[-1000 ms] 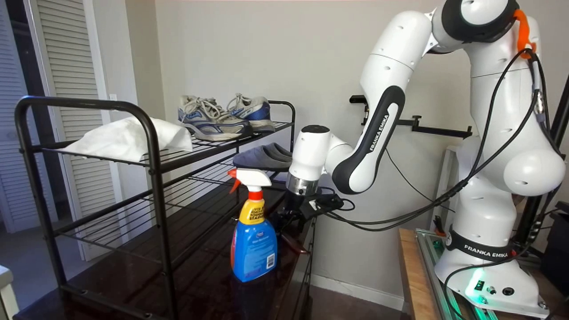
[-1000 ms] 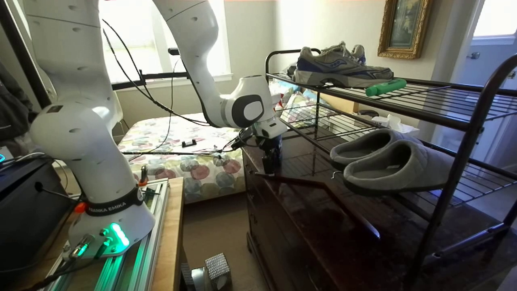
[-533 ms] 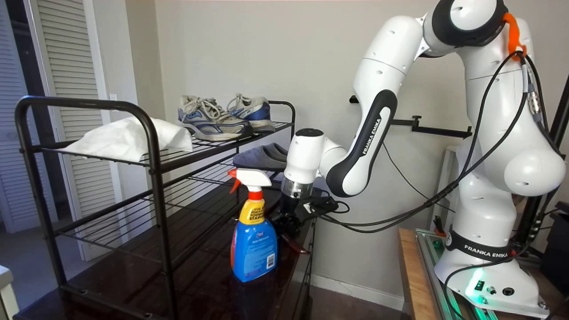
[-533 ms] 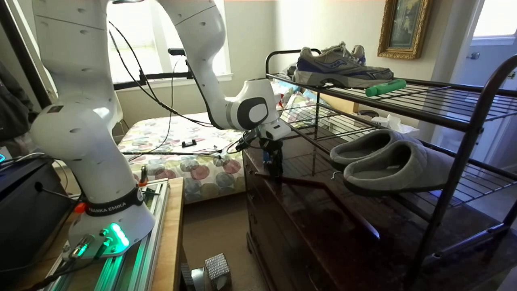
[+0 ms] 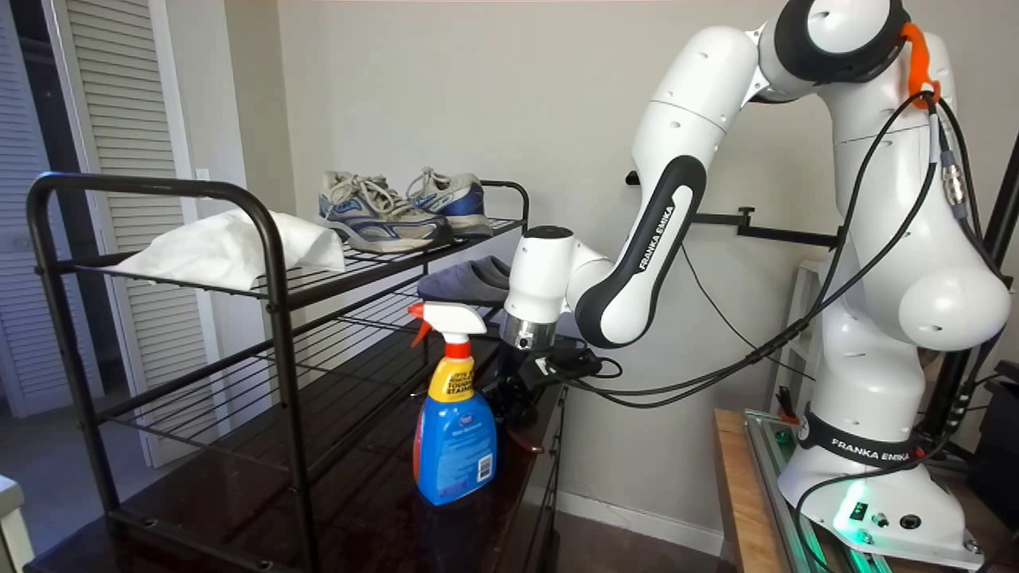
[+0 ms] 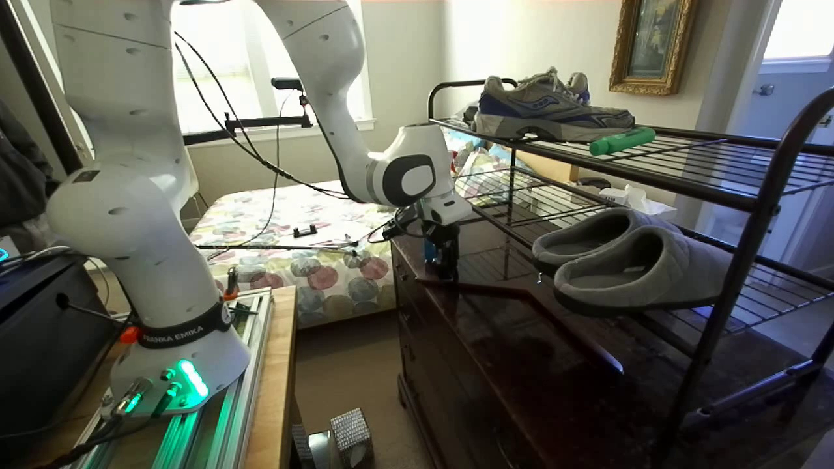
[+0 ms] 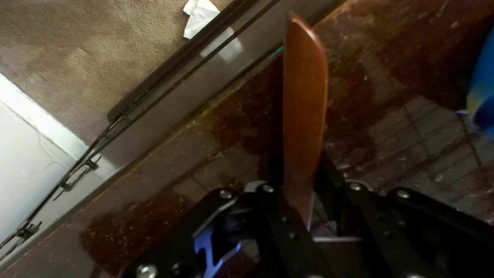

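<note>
Your black hand [image 7: 301, 170] is closing, now grasping the angled reddish-brown wooden hanger [image 7: 305, 96], whose shifting suggests you're securing it.

White arm [image 5: 888, 183] bent at a high elbow [image 5: 836, 48], forearm [image 5: 692, 95] slanting down, wrist [image 5: 537, 274] nearly upright, black gripper [image 7: 302, 166] pointing downward, its two fingers [image 7: 281, 216] set close together, apparently gripping, though their tips blur into shadow.

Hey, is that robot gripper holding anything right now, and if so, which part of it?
Yes, apparently: the gripper has a wooden hanger clamped by one side, closer to that side's tip than to the metal hook.
</note>
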### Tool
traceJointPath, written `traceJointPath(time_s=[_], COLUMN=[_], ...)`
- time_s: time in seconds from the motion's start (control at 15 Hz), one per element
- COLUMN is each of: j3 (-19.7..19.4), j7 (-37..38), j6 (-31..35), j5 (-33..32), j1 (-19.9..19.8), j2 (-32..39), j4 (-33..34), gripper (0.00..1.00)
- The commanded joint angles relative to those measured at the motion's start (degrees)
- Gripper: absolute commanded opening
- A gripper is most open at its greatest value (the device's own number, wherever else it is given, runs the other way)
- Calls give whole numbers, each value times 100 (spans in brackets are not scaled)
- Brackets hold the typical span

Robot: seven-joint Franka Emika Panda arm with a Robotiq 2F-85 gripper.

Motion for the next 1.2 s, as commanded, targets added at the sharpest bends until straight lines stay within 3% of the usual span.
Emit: traceJointPath(time_s=[0.0,0.33,0.53,0.73,0.8,0.87,1.13], j3=[34,78,505,566,553,482,506], j7=[-520,-999,-1879,-2292,-2283,-2202,-1755], j6=[-265,-154,-97,-138,-118,-258,-332], j5=[1016,2123,3380,4124,4214,4090,3521], j1=[23,10,-174,-8,48,58,30], j2=[-155,-612,-998,-1527,-1735,-1464,-2067], j4=[-246,-832,-1273,-1729,-1886,-1423,-1422], gripper=[6,6,6,6,6,6,6])
